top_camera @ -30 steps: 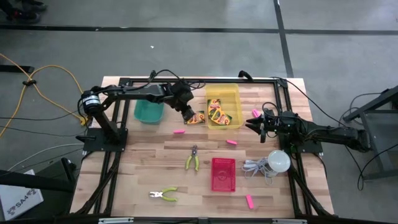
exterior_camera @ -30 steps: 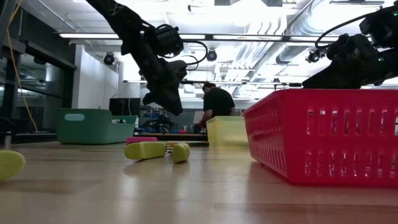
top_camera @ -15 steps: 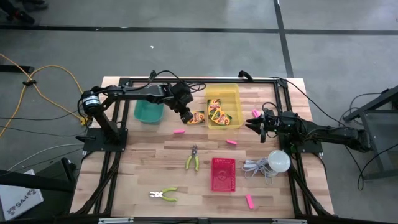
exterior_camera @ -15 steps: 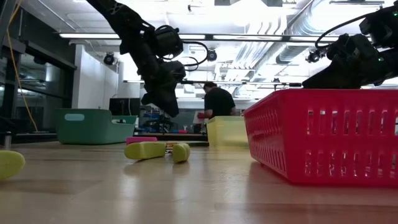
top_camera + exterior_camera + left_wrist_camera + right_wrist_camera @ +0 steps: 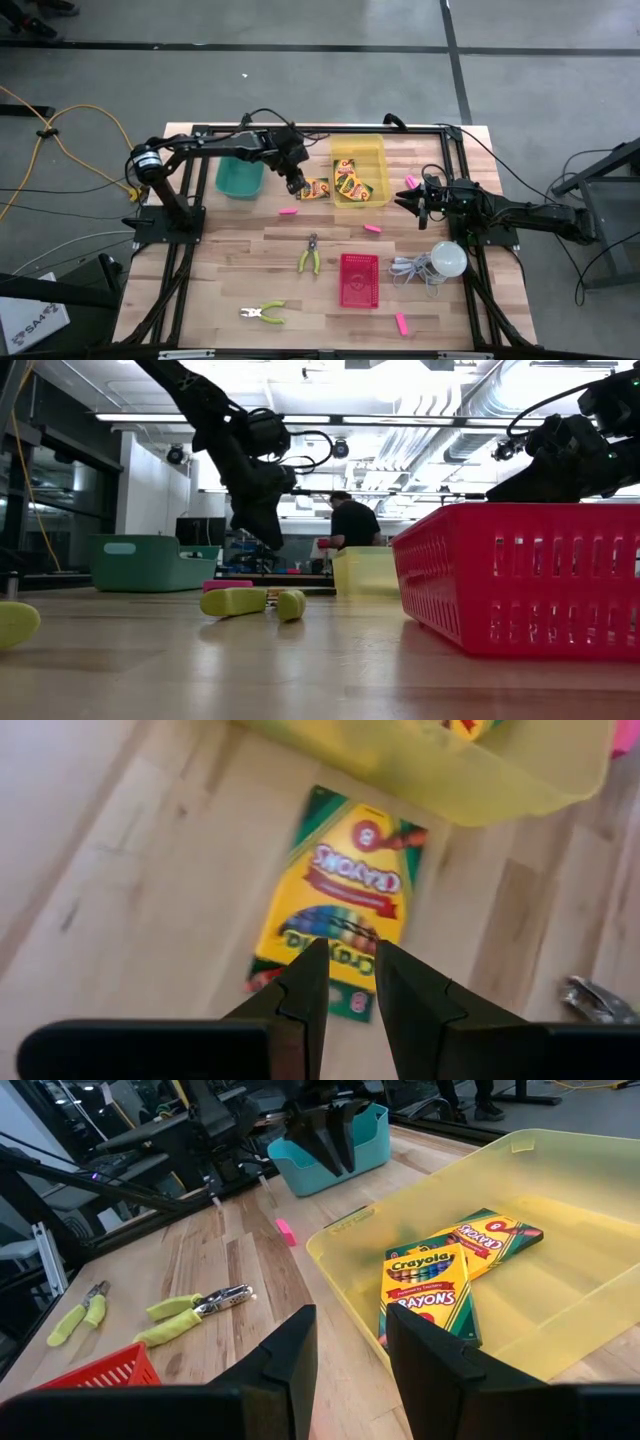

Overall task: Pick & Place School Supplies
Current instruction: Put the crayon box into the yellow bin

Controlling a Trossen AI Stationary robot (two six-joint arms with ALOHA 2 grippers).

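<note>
One yellow-and-green crayon box (image 5: 316, 189) lies flat on the table beside the yellow bin (image 5: 372, 148). My left gripper (image 5: 294, 182) hovers just left of it, open by a narrow gap; in the left wrist view its fingertips (image 5: 352, 955) stand above the box (image 5: 340, 910), apart from it. Two more crayon boxes (image 5: 428, 1285) lie inside the bin (image 5: 560, 1155). Pink erasers lie on the wood (image 5: 288, 211), (image 5: 372, 228), (image 5: 410, 182), (image 5: 401, 322). My right gripper (image 5: 405, 200) waits right of the bin, narrowly open (image 5: 352, 1325).
A teal bin (image 5: 239, 178) stands to the left of the left gripper. A red basket (image 5: 359, 279), two green-handled pliers (image 5: 310, 255), (image 5: 265, 313) and a white bulb with its cord (image 5: 448, 258) occupy the near half. A person (image 5: 350, 525) stands in the room beyond.
My left gripper has drifted a little toward the table's left edge, away from the crayon box on the table. The box has stayed where it lay. My right arm has kept still.
</note>
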